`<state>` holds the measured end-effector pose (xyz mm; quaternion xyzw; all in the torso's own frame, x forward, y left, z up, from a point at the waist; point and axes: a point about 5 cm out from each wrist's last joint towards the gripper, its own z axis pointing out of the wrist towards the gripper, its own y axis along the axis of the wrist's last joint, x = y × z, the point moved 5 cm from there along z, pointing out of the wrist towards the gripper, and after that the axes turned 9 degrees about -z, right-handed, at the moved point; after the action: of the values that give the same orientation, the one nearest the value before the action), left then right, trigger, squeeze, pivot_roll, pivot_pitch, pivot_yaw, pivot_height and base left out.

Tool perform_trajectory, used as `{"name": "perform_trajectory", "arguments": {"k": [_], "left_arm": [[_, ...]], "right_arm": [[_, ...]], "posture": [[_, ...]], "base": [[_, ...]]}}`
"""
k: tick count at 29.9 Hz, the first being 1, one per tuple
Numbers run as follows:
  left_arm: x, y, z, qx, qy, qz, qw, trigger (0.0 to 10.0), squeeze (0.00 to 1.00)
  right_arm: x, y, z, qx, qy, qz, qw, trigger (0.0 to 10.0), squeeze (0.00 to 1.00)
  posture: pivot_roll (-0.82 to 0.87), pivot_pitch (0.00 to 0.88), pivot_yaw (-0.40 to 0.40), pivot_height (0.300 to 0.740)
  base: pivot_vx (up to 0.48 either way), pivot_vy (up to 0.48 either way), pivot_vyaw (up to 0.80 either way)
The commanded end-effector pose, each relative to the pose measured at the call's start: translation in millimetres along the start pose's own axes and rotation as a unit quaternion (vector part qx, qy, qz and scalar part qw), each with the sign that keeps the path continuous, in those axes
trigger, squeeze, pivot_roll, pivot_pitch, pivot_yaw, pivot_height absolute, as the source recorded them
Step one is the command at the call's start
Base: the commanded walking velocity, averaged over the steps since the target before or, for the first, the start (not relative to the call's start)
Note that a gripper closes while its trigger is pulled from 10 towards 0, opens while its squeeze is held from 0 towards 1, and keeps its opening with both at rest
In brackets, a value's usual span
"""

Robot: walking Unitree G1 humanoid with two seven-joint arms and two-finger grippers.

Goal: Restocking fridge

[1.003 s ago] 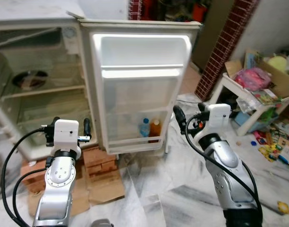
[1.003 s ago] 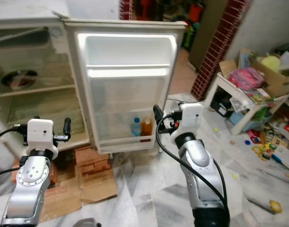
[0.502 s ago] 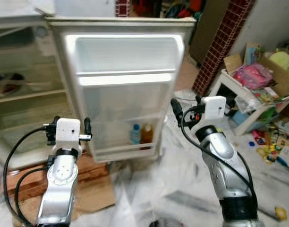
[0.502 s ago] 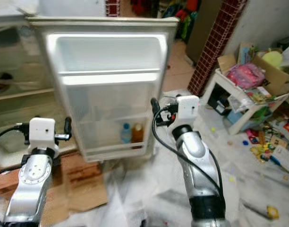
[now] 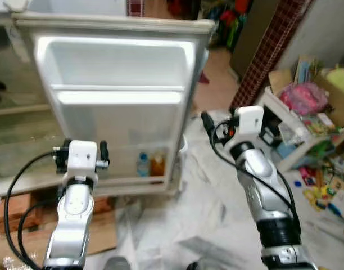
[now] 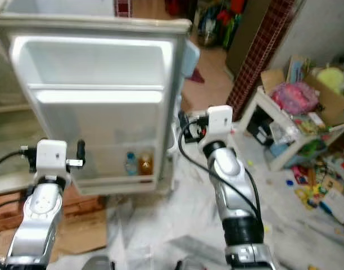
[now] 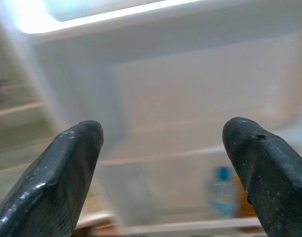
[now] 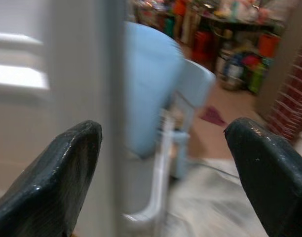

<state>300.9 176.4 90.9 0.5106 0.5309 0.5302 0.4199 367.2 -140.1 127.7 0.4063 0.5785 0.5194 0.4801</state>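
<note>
The white fridge door (image 5: 116,73) stands wide open with its inner shelves lit. On its lowest door shelf stand a blue-capped bottle (image 5: 142,165) and an orange bottle (image 5: 157,163). My left gripper (image 5: 80,152) is raised in front of that shelf, open and empty; in the left wrist view its fingers (image 7: 72,153) frame the two bottles. My right gripper (image 6: 183,120) hovers by the door's free edge, open and empty, with its fingers (image 8: 67,163) spread wide. The fridge's cabinet (image 5: 14,112) lies at the far left.
A brick pillar (image 5: 267,50) rises at the right. Beside it, a low white table (image 5: 281,109) carries boxes and toys, with more toys scattered on the floor (image 5: 324,191). Bricks and cardboard (image 5: 9,219) lie under the fridge. A pale blue chair (image 8: 156,98) stands behind the door.
The whole view has swung to the right, so the fridge cabinet slid towards the left edge. Both grippers stay raised and open; the right one now sits nearer the door's edge.
</note>
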Motion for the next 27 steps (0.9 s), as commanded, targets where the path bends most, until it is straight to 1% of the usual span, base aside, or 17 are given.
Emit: {"name": "perform_trajectory", "arguments": {"k": [1,3,6,7,9,12,17,20,22,25,27], "left_arm": [[9.1,1.1,1.6,0.001,0.016,0.011,1.0,10.0,0.0],[10.0,0.1,1.7,0.003,0.018,0.012,1.0,10.0,0.0],[13.6,-4.1,1.1,0.013,0.028,0.01,0.999,10.0,0.0],[16.3,-6.0,1.0,0.019,0.037,0.003,0.999,10.0,0.0],[21.5,-8.1,0.9,0.024,0.052,-0.018,0.998,10.0,0.0],[28.6,-11.2,0.9,0.033,0.07,-0.015,0.997,10.0,0.0],[33.3,-13.0,-0.1,0.035,0.084,-0.024,0.996,10.0,0.0],[36.2,-13.2,-0.9,0.034,0.092,-0.03,0.995,10.0,0.0],[38.7,-14.0,-0.8,0.036,0.099,-0.042,0.994,10.0,0.0],[42.2,-15.5,-0.2,0.04,0.11,-0.049,0.992,10.0,0.0],[42.2,-15.6,0.1,0.04,0.111,-0.052,0.992,10.0,0.0]], "right_arm": [[0.1,19.4,8.7,-0.035,0.0,-0.008,0.999,10.0,0.0],[0.2,24.1,12.4,-0.046,0.001,-0.014,0.999,10.0,0.0],[0.4,33.1,21.1,-0.061,0.0,-0.028,0.998,10.0,0.0],[1.2,35.6,24.1,-0.064,0.001,-0.034,0.997,10.0,0.0],[3.3,38.6,28.4,-0.068,0.003,-0.03,0.997,10.0,0.0],[6.9,42.8,31.1,-0.076,0.008,-0.032,0.997,10.0,0.0],[8.9,41.2,30.5,-0.078,0.012,-0.029,0.996,10.0,0.0],[9.8,36.9,28.0,-0.076,0.014,-0.027,0.997,10.0,0.0],[10.4,31.4,25.2,-0.069,0.015,-0.023,0.997,10.0,0.0],[8.0,24.3,21.8,-0.061,0.009,-0.018,0.998,10.0,0.0],[7.7,23.6,21.2,-0.06,0.008,-0.017,0.998,10.0,0.0]], "posture": [[0.09,0.0,-0.066,0.74],[0.09,0.0,-0.066,0.74],[0.1,0.0,-0.067,0.74],[0.1,0.0,-0.067,0.74],[0.1,0.0,-0.07,0.74],[0.1,0.0,-0.072,0.74],[0.1,0.0,-0.075,0.74],[0.1,0.0,-0.076,0.74],[0.1,0.0,-0.076,0.74],[0.09,0.0,-0.073,0.74],[0.09,0.0,-0.073,0.74]], "base": [[0.0,-0.458,0.0],[0.0,-0.458,0.0],[0.0,-0.454,0.76],[0.0,-0.454,0.76],[0.0,-0.456,0.76],[0.0,0.0,0.75],[0.0,0.0,0.75],[0.315,0.0,0.73],[0.48,0.0,0.66],[0.48,0.0,0.0],[0.48,0.0,0.0]]}}
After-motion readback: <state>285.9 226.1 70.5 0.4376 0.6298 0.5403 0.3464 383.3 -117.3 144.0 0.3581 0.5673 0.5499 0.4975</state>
